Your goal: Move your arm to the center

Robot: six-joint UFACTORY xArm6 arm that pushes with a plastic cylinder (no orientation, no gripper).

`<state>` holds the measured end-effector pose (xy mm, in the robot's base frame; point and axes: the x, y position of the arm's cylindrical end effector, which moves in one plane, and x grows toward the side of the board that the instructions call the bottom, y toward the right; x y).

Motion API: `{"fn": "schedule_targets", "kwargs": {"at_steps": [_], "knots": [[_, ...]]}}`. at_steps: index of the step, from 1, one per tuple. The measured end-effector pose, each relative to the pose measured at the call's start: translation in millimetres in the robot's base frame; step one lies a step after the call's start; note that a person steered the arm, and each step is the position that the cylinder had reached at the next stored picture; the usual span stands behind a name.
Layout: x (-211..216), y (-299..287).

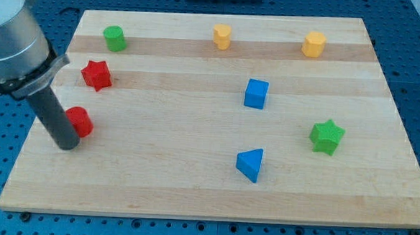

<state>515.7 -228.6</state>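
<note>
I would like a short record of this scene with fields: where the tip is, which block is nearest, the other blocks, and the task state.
tip: my tip, view's left edge of the board
nearest block: red cylinder, touching or nearly touching the rod
other blocks: red star, green cylinder, two yellow blocks, blue cube, blue triangular block, green star
task state: tip not yet at the center

Pale striped wooden worktop [191, 196]; blocks: two red [95, 75] [79, 121], two yellow [222, 36] [314, 44], two green [114, 38] [327, 136], two blue [256, 93] [250, 164].
</note>
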Motion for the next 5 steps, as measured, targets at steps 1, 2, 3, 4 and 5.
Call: {"fn": "schedule_targets", "kwargs": {"at_steps": [1, 2, 3, 4, 5], "knots": [[-7, 0], [-7, 1], [-7, 1], [-3, 42], [-15, 95]]}}
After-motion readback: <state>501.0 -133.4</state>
